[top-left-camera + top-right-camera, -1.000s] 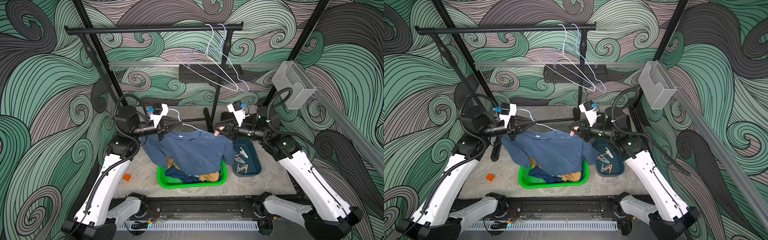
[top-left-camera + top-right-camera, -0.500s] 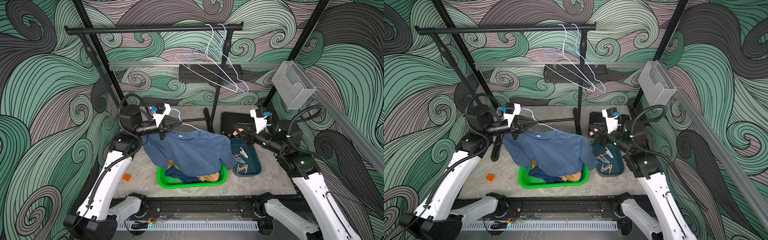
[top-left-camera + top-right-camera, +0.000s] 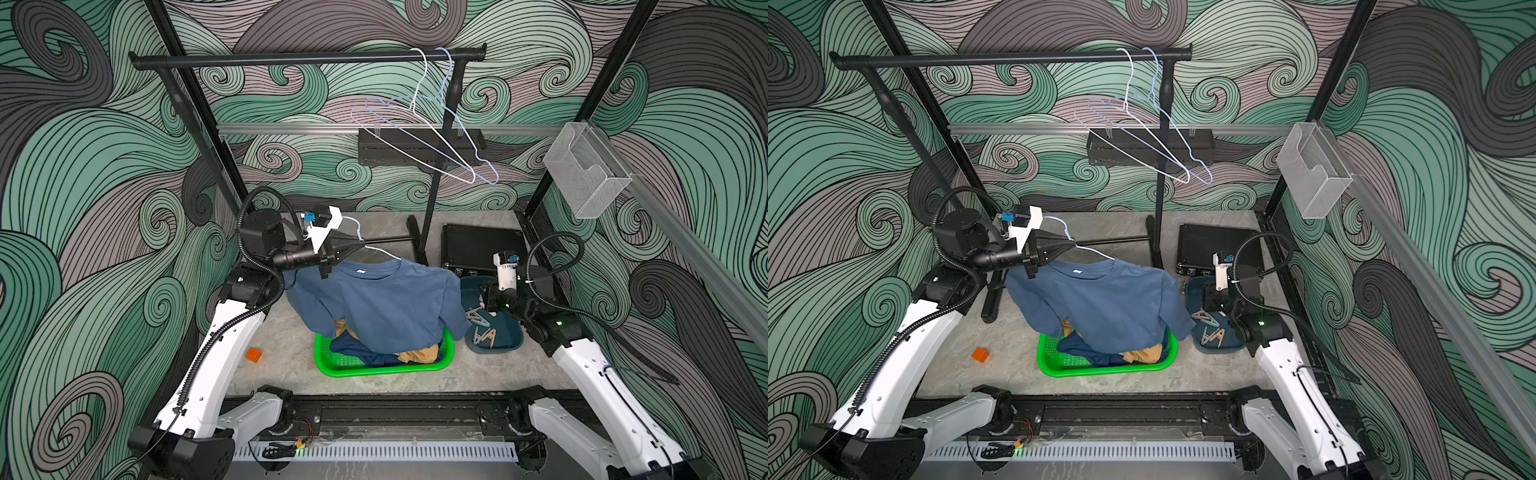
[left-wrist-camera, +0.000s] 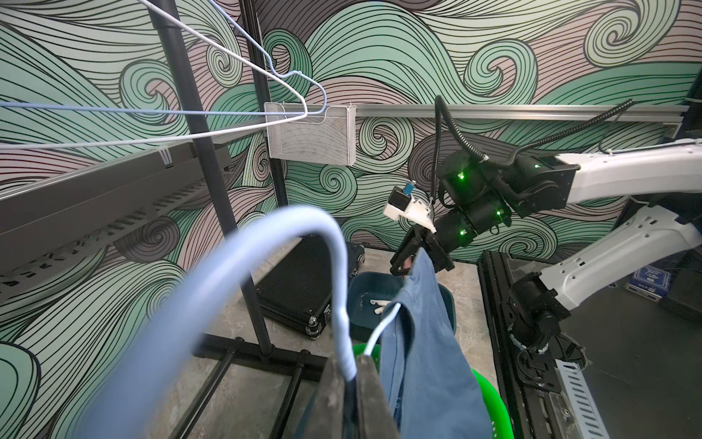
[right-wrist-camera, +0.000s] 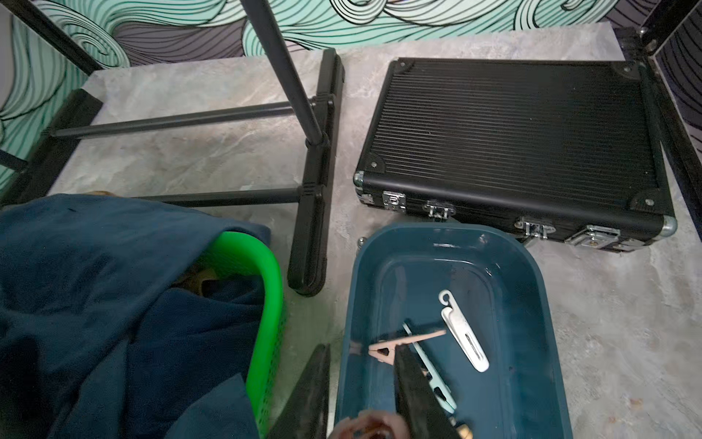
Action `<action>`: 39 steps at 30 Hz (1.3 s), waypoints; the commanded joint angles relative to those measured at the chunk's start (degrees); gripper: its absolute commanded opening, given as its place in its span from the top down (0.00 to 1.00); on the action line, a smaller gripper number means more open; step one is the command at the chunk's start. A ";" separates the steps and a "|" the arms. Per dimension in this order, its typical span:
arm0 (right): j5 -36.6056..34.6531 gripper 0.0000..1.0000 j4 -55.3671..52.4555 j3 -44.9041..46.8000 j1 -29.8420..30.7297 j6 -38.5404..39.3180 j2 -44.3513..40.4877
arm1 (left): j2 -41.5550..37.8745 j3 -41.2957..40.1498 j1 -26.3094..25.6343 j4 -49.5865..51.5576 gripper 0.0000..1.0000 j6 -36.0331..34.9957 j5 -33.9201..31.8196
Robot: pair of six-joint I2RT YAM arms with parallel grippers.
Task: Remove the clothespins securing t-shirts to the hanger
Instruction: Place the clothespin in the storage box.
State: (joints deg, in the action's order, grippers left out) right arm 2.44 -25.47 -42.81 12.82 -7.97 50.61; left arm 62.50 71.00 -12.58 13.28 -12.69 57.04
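over on the left an orange cube (image 3: pixel 254 354) sits alone on the grey surface. beside it the left gripper (image 3: pixel 361 245) is pinched tight on the neck of a pale blue wire hanger (image 4: pixel 304 214), holding it up in the air. a medium blue t-shirt (image 3: pixel 386 307) hangs from that hanger, its hem reaching down over the green basket (image 3: pixel 374 370), where a navy shirt (image 3: pixel 353 351) and a mustard shirt (image 3: pixel 419 355) lie bunched. just right of the basket is a dark teal bin (image 5: pixel 524 342) with the clothespins (image 3: pixel 482 332) in it, among them a white clothespin (image 5: pixel 461 334), a pale teal clothespin (image 5: pixel 429 368) and a slightly blurred pink clothespin (image 5: pixel 402 342). the right gripper (image 5: pixel 361 349) hovers over the bin, jaws standing apart with a clear gap. a pinkish blur sits low between them and i cannot tell what it is. behind the bin lies a black ribbed case (image 5: pixel 513 133).
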 commanded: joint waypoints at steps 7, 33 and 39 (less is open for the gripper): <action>-3.20 0.62 6.77 5.14 -2.27 -2.40 4.87 | -0.36 -0.17 -0.21 -0.86 0.91 -0.58 0.14; -2.19 0.45 8.84 1.15 -4.50 -4.69 26.39 | -0.62 -1.13 -0.22 -1.24 0.91 -0.14 -0.12; -2.24 0.30 6.68 0.34 -4.60 -4.52 22.41 | -0.71 -1.01 -0.25 -1.07 0.91 0.03 -0.17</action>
State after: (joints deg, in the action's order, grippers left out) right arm 0.21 -17.06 -40.58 8.43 -12.45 75.72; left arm 62.48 69.54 -12.58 13.26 -12.62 56.97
